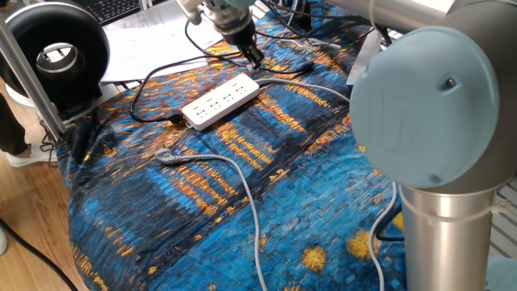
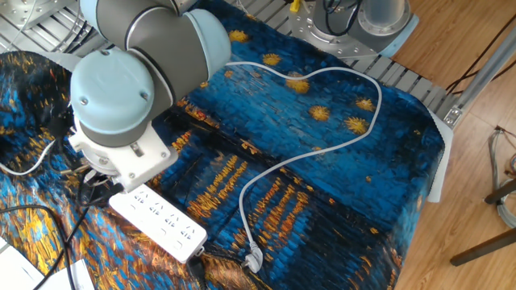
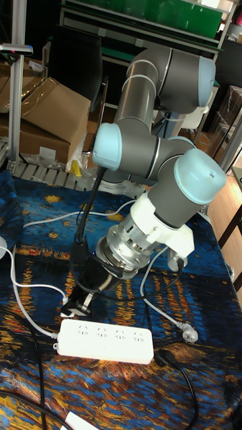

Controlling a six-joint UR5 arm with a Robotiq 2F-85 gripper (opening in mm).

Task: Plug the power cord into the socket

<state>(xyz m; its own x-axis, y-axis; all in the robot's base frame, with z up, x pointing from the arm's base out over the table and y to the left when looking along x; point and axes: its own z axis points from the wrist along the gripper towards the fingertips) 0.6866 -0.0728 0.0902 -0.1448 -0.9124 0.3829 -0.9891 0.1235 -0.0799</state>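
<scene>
Bright, even light — sharp, shadowless

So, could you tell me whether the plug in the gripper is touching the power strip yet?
Apart: the tall fixed view shows cloth between the plug in the gripper and the power strip.
</scene>
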